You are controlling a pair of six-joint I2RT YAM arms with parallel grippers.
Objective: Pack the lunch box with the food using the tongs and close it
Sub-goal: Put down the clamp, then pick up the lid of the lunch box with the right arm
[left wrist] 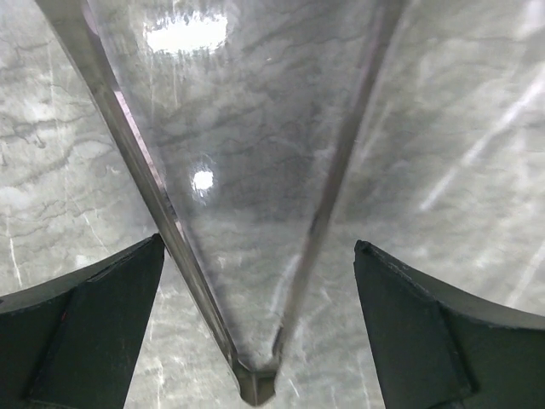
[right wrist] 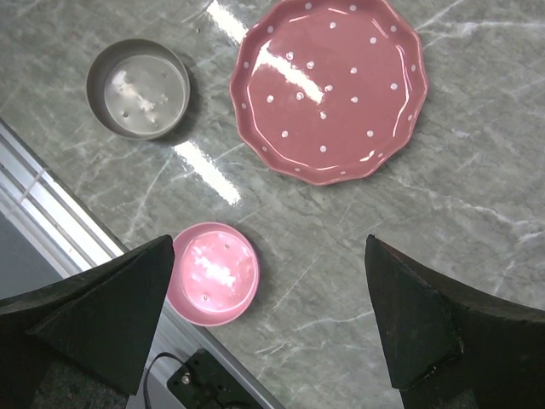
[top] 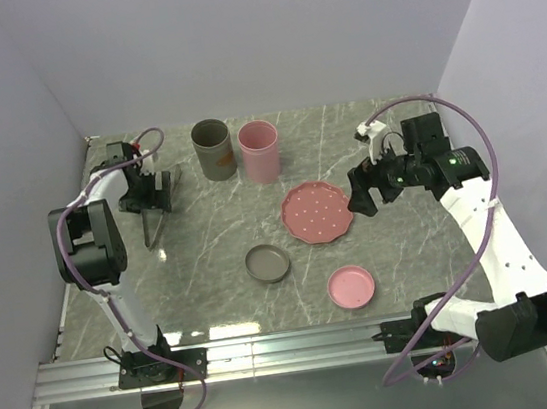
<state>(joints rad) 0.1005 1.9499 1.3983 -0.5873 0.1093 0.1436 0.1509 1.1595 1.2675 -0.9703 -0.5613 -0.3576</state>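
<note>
The tongs [top: 152, 225] lie flat on the marble at the far left. My left gripper [top: 154, 195] hangs right over them, open. In the left wrist view the tongs' two arms [left wrist: 145, 162] spread upward from the hinge [left wrist: 254, 385], between the fingers of the left gripper [left wrist: 257, 243] and touching neither. The lunch box stands lidless as a grey cup [top: 213, 149] and a pink cup [top: 258, 151] at the back. My right gripper [top: 362, 201] [right wrist: 270, 240] is open and empty, just right of the pink plate [top: 315, 211]. The food is hidden.
A grey lid [top: 267, 263] [right wrist: 138, 88] and a pink lid [top: 351, 286] [right wrist: 215, 273] lie near the front. The pink dotted plate [right wrist: 328, 89] holds nothing. A metal rail [top: 292, 348] runs along the near edge. Walls close in on the left, back and right.
</note>
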